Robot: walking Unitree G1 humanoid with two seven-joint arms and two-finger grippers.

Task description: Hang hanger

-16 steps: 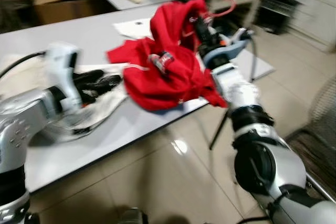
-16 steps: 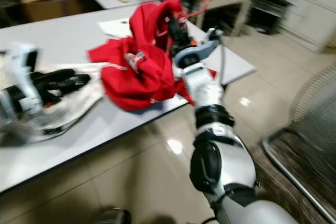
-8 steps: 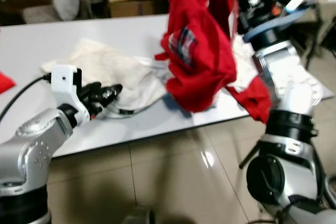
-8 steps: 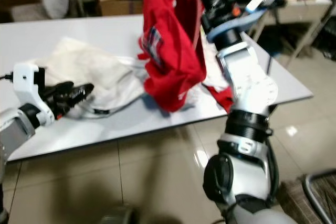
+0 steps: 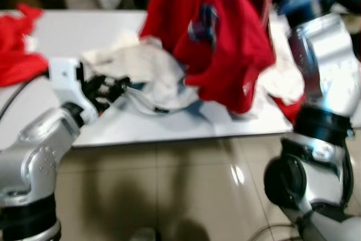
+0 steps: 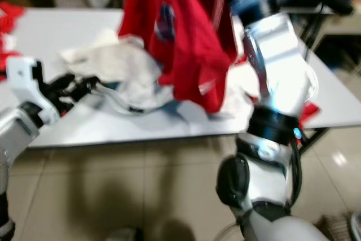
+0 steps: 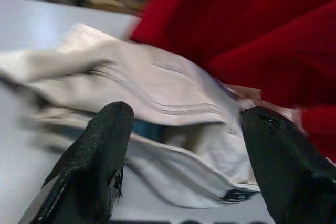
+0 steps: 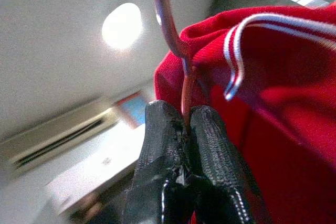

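Hanger [image 8: 169,30], thin and reddish, pinched at its neck between the two black fingers [image 8: 210,145] of the right gripper [image 8: 185,129], hook curving upward toward a pale ceiling with a round lamp [image 8: 122,24]. Red shirt [image 5: 217,32] with a white-striped collar draped from the hanger, lifted high above a white table [image 5: 96,32], lower hem dangling just over the tabletop. Right arm [image 5: 324,77] raised steeply, silver and blurred. Left gripper [image 7: 184,145] low near the table's front edge, fingers spread apart, nothing between them, pointed at a crumpled white garment [image 5: 146,71] lying on the table beneath the red shirt. More red cloth [image 5: 20,55] at the table's far left. Glossy tiled floor [image 5: 169,184] below.
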